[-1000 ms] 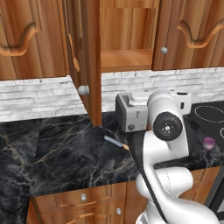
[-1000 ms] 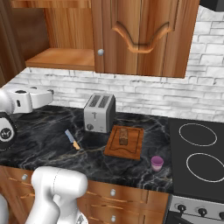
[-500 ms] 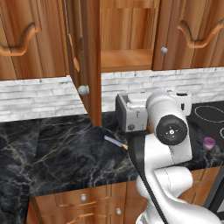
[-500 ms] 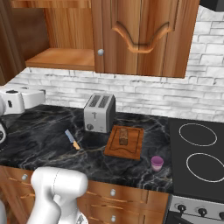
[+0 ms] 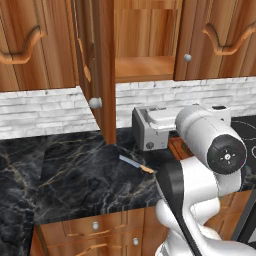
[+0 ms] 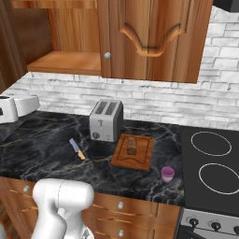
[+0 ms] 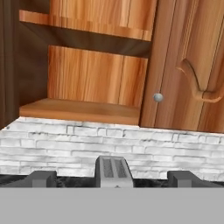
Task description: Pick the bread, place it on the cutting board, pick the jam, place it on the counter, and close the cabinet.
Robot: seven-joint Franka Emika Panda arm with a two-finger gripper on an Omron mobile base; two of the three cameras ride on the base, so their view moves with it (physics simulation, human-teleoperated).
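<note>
A white brick backsplash (image 6: 154, 100) runs across the middle of the right base view. At lower right sits a black stovetop (image 6: 210, 163). Wooden drawers (image 6: 126, 210) with silver knobs line the bottom edge. Lighting is even.

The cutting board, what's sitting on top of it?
The bread, a small dark brown chunk, sits on the cutting board. The rest of the board looks bare. In the left base view the robot's arm covers most of the board.
</note>
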